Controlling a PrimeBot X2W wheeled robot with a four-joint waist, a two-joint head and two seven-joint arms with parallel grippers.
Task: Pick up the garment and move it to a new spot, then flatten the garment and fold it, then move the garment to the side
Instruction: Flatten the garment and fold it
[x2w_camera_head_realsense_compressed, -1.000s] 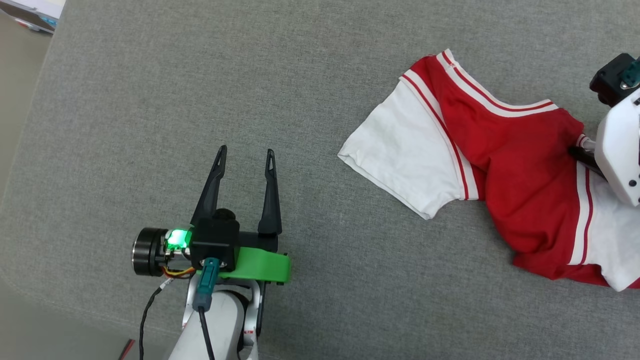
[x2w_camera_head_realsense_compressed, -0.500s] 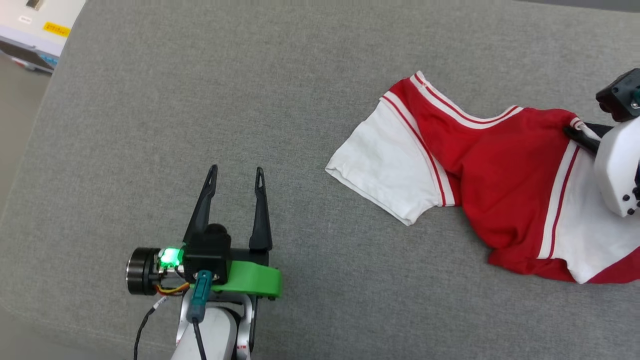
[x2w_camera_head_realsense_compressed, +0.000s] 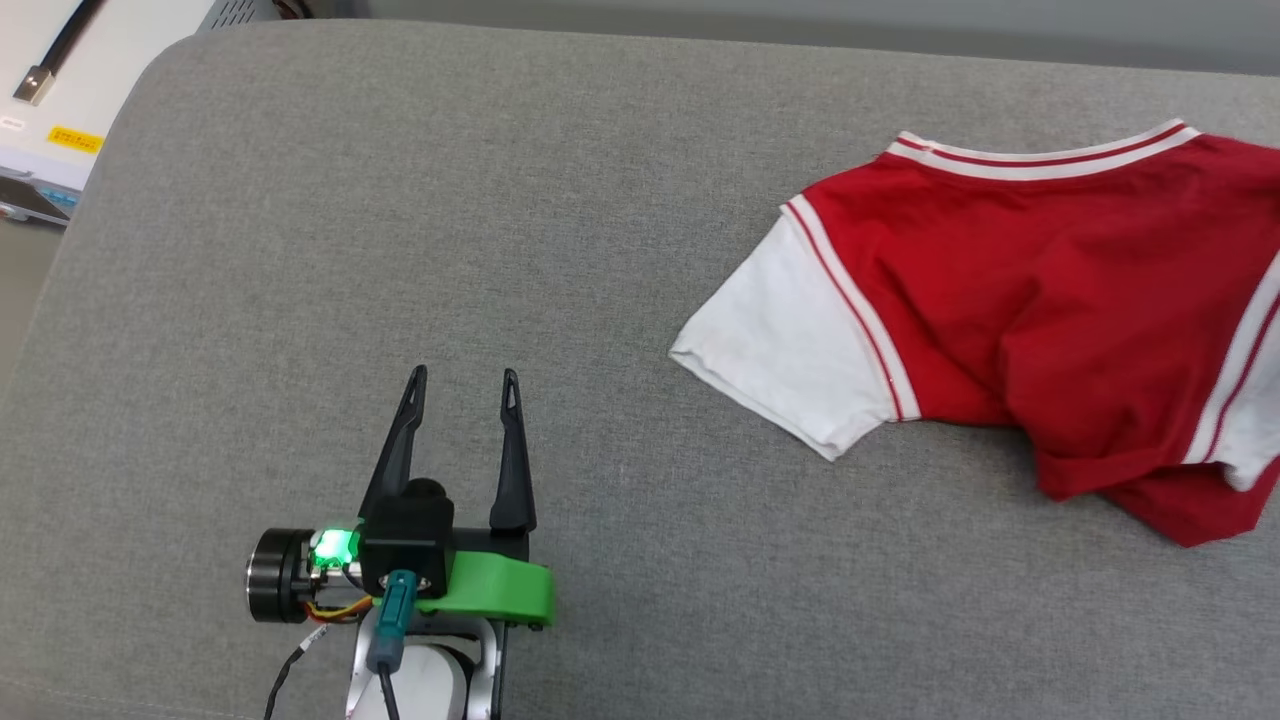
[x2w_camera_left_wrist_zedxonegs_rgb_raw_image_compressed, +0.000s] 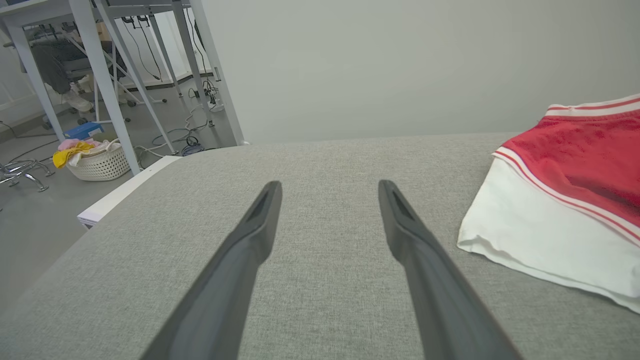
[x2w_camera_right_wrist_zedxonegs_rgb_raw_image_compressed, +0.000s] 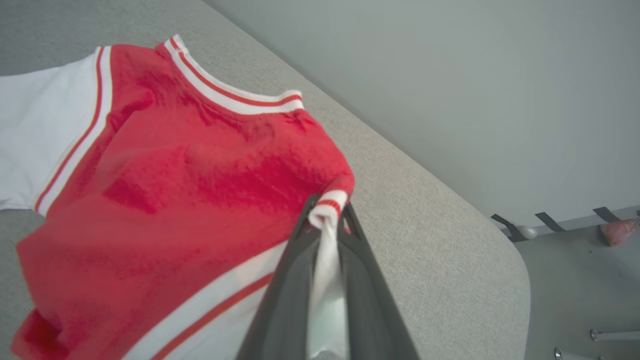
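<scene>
The garment (x2w_camera_head_realsense_compressed: 1030, 300), a red jersey T-shirt with white sleeves and red-white striped trim, lies rumpled on the grey padded table at the right of the head view. One white sleeve (x2w_camera_head_realsense_compressed: 790, 365) points left toward the middle. In the right wrist view my right gripper (x2w_camera_right_wrist_zedxonegs_rgb_raw_image_compressed: 327, 220) is shut on a fold of the garment (x2w_camera_right_wrist_zedxonegs_rgb_raw_image_compressed: 200, 190) at the shoulder, white cloth squeezed between its fingers. My left gripper (x2w_camera_head_realsense_compressed: 462, 385) hovers open over bare table at the lower left, well apart from the sleeve (x2w_camera_left_wrist_zedxonegs_rgb_raw_image_compressed: 540, 235).
The grey table (x2w_camera_head_realsense_compressed: 420, 220) has a rounded far left corner. Beyond it stands a white unit (x2w_camera_head_realsense_compressed: 60, 90) with a cable. The left wrist view shows a laundry basket (x2w_camera_left_wrist_zedxonegs_rgb_raw_image_compressed: 97, 160) and metal table legs (x2w_camera_left_wrist_zedxonegs_rgb_raw_image_compressed: 107, 85) on the floor.
The head camera has tilted, so the picture shifted, and the right arm moved up and out of it. The right gripper closed on the garment's shoulder and lifted it, spreading the red body wider. The left gripper stayed open.
</scene>
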